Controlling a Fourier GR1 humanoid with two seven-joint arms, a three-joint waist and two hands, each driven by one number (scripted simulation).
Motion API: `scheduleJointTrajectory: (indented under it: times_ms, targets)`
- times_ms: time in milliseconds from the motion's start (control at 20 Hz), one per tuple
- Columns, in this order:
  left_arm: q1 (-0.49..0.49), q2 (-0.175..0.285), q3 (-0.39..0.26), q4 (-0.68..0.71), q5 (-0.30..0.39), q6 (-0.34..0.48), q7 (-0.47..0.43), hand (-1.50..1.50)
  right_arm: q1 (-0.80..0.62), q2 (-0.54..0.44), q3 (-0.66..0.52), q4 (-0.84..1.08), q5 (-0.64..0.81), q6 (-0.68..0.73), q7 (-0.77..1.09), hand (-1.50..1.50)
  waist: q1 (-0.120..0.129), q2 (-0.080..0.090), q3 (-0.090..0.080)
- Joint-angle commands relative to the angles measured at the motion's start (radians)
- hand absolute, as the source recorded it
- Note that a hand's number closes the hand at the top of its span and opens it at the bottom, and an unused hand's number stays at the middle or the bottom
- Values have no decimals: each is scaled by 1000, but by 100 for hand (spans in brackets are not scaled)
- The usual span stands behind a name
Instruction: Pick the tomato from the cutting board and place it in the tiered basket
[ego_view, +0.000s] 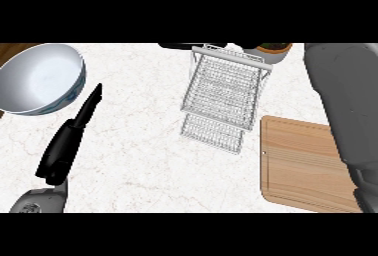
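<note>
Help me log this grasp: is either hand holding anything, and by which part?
The left hand is straight-fingered and holds nothing. The right forearm runs off the top; its hand shows nowhere, so that cannot be told.

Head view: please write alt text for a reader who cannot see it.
A wire tiered basket stands at centre, a wooden cutting board to its right, partly under the right forearm; no tomato shows. The open left hand lies near a bowl.
</note>
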Motion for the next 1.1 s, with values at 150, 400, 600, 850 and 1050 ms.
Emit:
scheduleJointTrajectory:
  times_ms: [150,400,600,850,1050]
  targets:
    - [56,-4,2,-35,3,1,-26,0,-37,189,-46,206,15,-237,-73,-150,11,1,1]
    - [5,0,12,57,6,-10,-73,0,-144,237,-119,399,-41,-300,-242,-150,13,7,0]
    - [3,5,7,18,1,-18,-40,0,-112,253,-199,458,-86,-424,-430,-150,20,10,1]
    - [27,-10,11,-8,-5,4,-20,0,-86,164,-276,396,-48,-626,-439,-150,-5,0,1]
    - [36,-7,31,28,-6,18,-54,0,-84,33,-327,363,-42,-623,-330,-150,-31,-7,1]
